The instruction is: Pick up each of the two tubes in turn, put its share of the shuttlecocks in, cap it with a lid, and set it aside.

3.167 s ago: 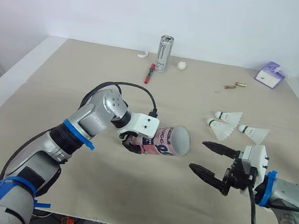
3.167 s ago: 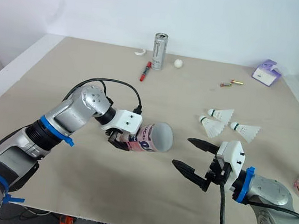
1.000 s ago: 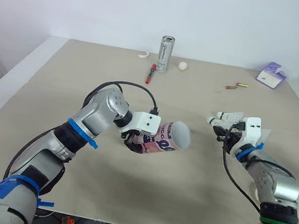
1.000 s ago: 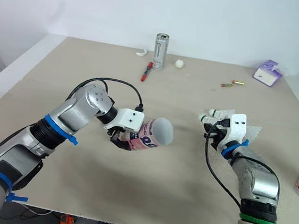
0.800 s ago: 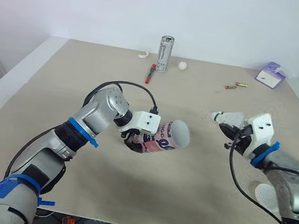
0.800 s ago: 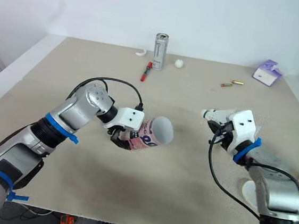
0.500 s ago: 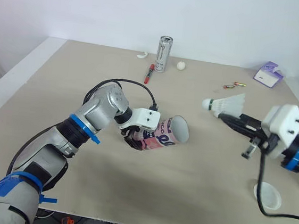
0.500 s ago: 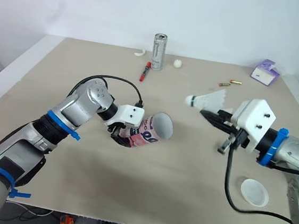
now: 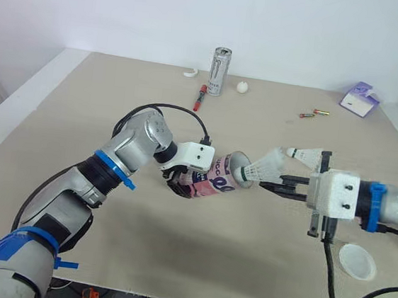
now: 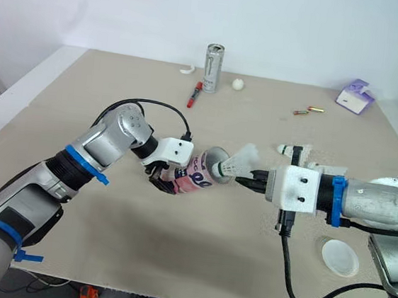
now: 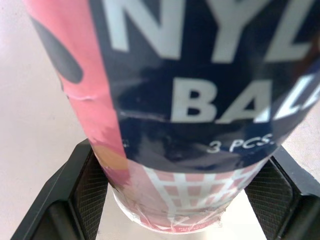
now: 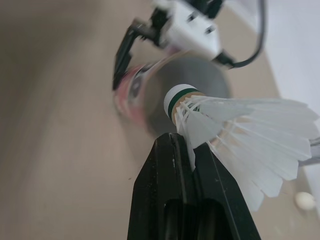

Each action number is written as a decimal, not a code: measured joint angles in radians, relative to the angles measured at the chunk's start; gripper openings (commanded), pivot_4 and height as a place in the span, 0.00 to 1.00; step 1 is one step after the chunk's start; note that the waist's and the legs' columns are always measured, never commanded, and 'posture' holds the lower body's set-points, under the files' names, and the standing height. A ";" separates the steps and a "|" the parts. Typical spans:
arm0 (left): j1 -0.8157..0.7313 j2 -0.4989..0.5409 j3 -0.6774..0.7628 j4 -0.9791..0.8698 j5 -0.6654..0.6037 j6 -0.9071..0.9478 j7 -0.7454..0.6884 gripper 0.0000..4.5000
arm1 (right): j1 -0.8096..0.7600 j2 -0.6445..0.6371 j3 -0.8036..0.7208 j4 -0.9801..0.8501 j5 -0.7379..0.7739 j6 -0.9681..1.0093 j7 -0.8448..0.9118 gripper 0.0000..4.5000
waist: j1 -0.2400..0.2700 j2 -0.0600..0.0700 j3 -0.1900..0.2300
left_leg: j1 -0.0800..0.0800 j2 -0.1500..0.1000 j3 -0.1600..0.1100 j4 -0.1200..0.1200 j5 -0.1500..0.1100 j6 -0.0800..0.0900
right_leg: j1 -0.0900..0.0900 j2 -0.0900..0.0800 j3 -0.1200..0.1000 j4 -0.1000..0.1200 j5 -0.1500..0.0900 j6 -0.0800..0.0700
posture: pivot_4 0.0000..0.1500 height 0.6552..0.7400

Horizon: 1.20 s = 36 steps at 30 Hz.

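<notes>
the left end effector (image 9: pixel 181 184) is clamped on a pink and navy cardboard tube (image 9: pixel 217 179), its black fingers (image 11: pixel 82 197) pressed against either side near the closed end. the tube is held above the beige desk (image 9: pixel 82 108), tilted with its open mouth turned up toward the right arm. the right end effector (image 9: pixel 275 183) is pinching a white feather shuttlecock with a green-banded cork (image 9: pixel 259 168) by the skirt, cork first, right at the tube's mouth; whether the cork is past the rim cannot be told. a second white shuttlecock (image 9: pixel 304 154) lies on the desk just beyond the right arm, and a round white plastic lid (image 9: pixel 357 260) lies near the front edge. at the far side stand a silver drink can (image 9: pixel 219 71) and a red marker pen (image 9: pixel 199 98).
</notes>
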 measured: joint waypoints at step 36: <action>0.007 0.012 0.000 -0.030 0.002 0.017 0.003 0.81 | 0.094 0.273 -0.396 0.673 0.176 0.287 -0.389 0.98 | -0.003 0.002 0.000 | 0.001 0.000 0.000 -0.001 0.000 0.000 | 0.001 0.002 0.001 0.000 0.003 -0.005 | 1.00 1.00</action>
